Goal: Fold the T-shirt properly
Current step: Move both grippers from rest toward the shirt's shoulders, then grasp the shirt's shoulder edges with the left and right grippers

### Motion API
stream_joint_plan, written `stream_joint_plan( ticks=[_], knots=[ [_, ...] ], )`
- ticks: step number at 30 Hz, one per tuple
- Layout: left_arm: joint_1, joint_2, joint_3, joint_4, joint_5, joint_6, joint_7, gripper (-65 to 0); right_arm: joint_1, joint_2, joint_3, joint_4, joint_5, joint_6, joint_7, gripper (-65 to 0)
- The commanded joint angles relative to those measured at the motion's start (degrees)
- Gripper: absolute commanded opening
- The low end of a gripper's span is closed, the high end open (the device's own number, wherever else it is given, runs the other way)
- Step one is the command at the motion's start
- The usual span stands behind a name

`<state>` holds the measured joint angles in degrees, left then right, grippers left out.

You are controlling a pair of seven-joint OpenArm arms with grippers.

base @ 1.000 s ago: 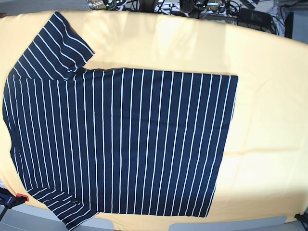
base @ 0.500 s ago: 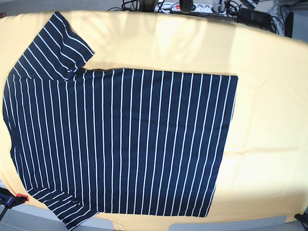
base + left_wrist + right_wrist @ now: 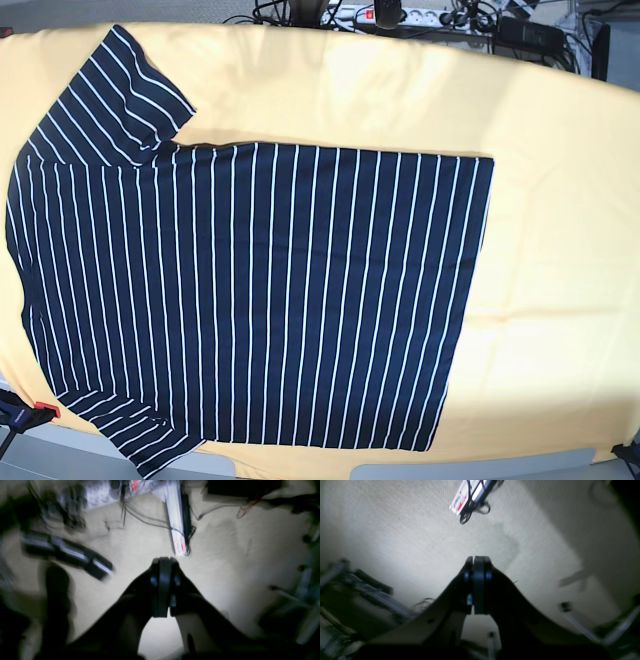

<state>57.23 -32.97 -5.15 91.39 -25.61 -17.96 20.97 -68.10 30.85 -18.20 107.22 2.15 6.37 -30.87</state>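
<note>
Left gripper (image 3: 163, 566): jaws pressed together, nothing between them, seen in its own wrist view against a pale carpeted floor (image 3: 232, 555) with a white power strip (image 3: 175, 520) and loose cables (image 3: 145, 520); picture blurred. Right gripper (image 3: 478, 563): jaws likewise closed flat on each other, empty, over the same sort of pale floor, a white strip with a tangle of black cord (image 3: 472, 497) at the top of its view. Neither arm shows in the base view. T-shirt (image 3: 260, 290): dark navy with thin white stripes, spread flat and unfolded on the yellow-covered table (image 3: 560, 250). Collar end lies toward the left of the base view, hem toward the right as a straight edge. One short sleeve (image 3: 115, 95) reaches to the upper left, the other (image 3: 140, 435) to the lower left, its tip at the table's near edge. Small red-and-blue clamp (image 3: 20, 410) at the lower left corner of the table, just beside that sleeve. Cables and plugs (image 3: 400, 15) crowd beyond the far edge.
</note>
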Motion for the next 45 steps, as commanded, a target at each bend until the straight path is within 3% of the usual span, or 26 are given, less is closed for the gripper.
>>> stream_joint_plan(
  ticks=[1,6,9,14,18,22,25,29,34,36,41,45],
  knots=[
    [2.69,-1.33,-2.08,3.89,0.17,-0.31,-0.11,-65.0,-3.02,1.75,0.68,3.04,-1.05,-1.38,-0.09,-65.0],
    [9.07,-3.43,-12.33,20.26,0.28,-0.28,3.15,-65.0,-6.9,4.96,6.38,13.81,-7.23,-7.37,-0.07,-65.0],
    [11.47,-3.56,-18.29,28.48,1.07,-0.46,4.09,-65.0,-6.9,5.22,9.97,16.74,-7.56,-7.5,-3.89,-65.0],
    [12.68,-3.67,-25.09,37.31,1.38,-0.52,4.31,-65.0,-6.9,5.2,15.85,18.99,-7.65,-9.22,-2.05,-65.0],
    [12.09,-7.15,-26.49,39.36,5.79,-0.48,0.74,-65.0,-6.9,5.22,21.51,22.29,-9.88,-11.1,-0.48,-65.0],
    [9.4,-11.39,-26.49,39.32,10.49,-0.48,-1.22,-65.0,-6.9,5.22,29.09,25.27,-9.94,-10.73,6.05,-65.0],
    [6.27,-14.62,-26.49,38.97,12.39,-0.5,-1.66,-65.0,-6.9,5.22,34.45,25.92,-9.9,-6.8,8.83,-65.0],
    [1.36,-18.71,-26.47,36.63,13.88,-0.79,-5.92,-63.4,-0.94,5.22,38.86,25.92,-9.42,-2.89,8.85,-65.0],
    [-3.69,-23.45,-26.12,32.79,16.59,-9.05,-14.23,-34.2,5.64,5.22,39.67,25.9,-3.89,0.09,8.94,-65.0],
    [-5.55,-26.23,-24.65,31.3,16.68,-9.75,-15.45,-30.7,7.26,5.2,39.67,25.9,-1.55,1.18,9.31,-65.0],
    [-12.28,-33.11,-14.36,26.45,24.13,-9.11,-17.88,-30.7,8.41,5.18,39.67,25.9,-0.42,1.38,9.44,-65.0],
    [-21.11,-36.04,-2.21,21.44,31.85,-6.16,-22.12,-30.7,8.39,5.16,39.67,25.9,-0.44,1.36,9.42,-65.0]
  ],
)
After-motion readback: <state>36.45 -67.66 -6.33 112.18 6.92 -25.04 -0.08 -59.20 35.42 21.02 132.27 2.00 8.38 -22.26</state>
